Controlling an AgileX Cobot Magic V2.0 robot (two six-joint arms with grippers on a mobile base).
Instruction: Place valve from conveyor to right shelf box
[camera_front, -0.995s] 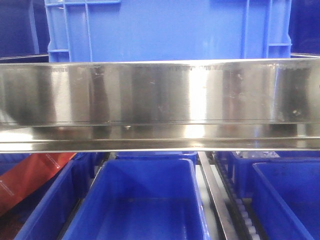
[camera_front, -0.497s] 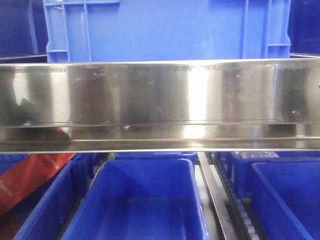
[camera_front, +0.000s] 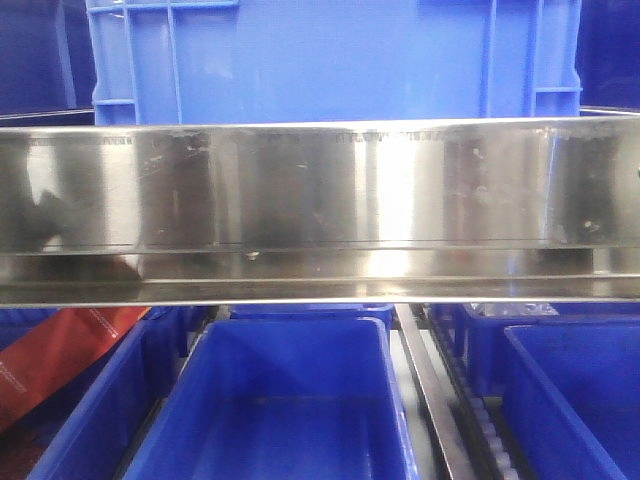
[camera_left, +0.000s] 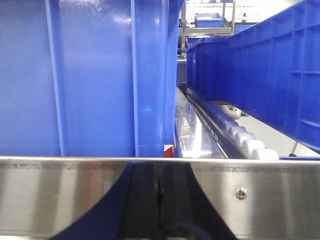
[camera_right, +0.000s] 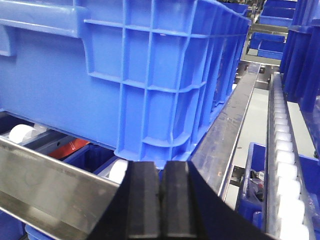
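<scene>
Both wrist views are showing pads pressed together, empty: left gripper (camera_left: 160, 200) and right gripper (camera_right: 160, 205), facing the steel rail (camera_front: 320, 210) below the blue crate (camera_front: 330, 60).

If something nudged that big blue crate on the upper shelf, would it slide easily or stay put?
The blue crate probably glides readily: it seems to rest on white rollers. Its ribbed plastic walls look stiff. The steel front rail would likely stop it rolling forward.

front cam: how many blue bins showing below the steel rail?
4. Left bin, cut by the frame edge; centre bin; right bin; one partly hidden behind the right bin. More may sit behind the steel rail.
</scene>
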